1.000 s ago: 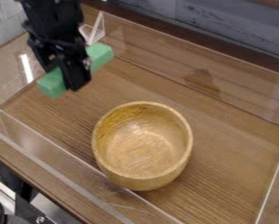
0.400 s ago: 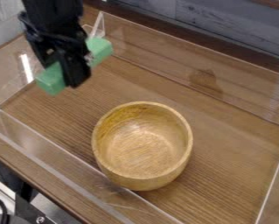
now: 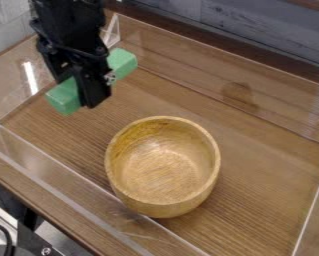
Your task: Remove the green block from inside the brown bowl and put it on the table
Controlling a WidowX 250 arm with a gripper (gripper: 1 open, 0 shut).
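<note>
- I see my gripper (image 3: pixel 87 88) pointing down, jaws clamped across the green block (image 3: pixel 90 82), holding it clear of the table (image 3: pixel 255 130).
- The brown bowl (image 3: pixel 163 166) sits empty, lower right of the block, apart from it.
- Clear acrylic walls (image 3: pixel 68 205) border the tabletop.

No readable txt, labels, brands, nos. or signs anywhere in view.
</note>
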